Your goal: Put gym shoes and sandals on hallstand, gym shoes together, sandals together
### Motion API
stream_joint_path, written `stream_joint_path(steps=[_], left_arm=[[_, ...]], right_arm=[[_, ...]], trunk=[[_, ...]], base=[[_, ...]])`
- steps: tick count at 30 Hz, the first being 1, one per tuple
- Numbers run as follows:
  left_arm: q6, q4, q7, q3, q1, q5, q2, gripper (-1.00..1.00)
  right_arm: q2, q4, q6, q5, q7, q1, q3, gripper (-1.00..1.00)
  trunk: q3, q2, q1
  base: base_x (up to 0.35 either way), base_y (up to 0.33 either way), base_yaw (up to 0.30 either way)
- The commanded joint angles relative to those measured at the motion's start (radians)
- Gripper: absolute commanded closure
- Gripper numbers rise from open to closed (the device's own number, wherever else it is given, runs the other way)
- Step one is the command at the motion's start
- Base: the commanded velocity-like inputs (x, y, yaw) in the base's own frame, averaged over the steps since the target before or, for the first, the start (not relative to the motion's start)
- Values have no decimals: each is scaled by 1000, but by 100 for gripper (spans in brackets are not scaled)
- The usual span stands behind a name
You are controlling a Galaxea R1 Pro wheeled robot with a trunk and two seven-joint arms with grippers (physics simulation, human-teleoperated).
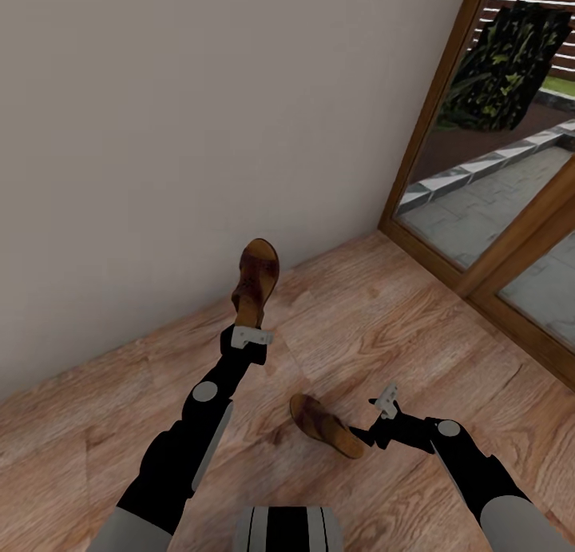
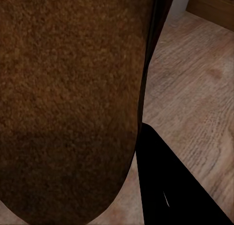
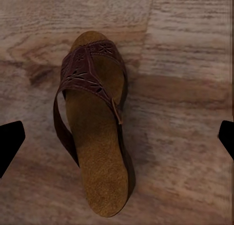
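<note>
So the right gripper (image 1: 374,424) hangs with jaws apart just beside the sandal on the floor (image 1: 325,426), whose long axis runs between the fingertips in the right wrist view, while farther off the left gripper (image 1: 249,334) is clamped on the other sandal (image 1: 256,281), lifted near the wall.
</note>
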Motion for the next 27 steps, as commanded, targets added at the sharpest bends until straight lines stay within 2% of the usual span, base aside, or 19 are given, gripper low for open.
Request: stream_joint_path(steps=[1, 11, 27], left_arm=[[6, -2, -1, -1, 0, -12, 0, 100], [7, -7, -2, -3, 0, -12, 1, 100], [7, -7, -2, 0, -1, -5, 1, 100]], right_arm=[[0, 0, -8, 10, 3, 0, -3, -100], [0, 0, -8, 11, 3, 0, -3, -100], [-1, 0, -8, 12, 3, 0, -6, -100]], trunk=[[-1, 0, 0], [-1, 0, 0], [-83, -4, 7]], base=[[60, -27, 0], [14, -6, 0], [0, 0, -2]])
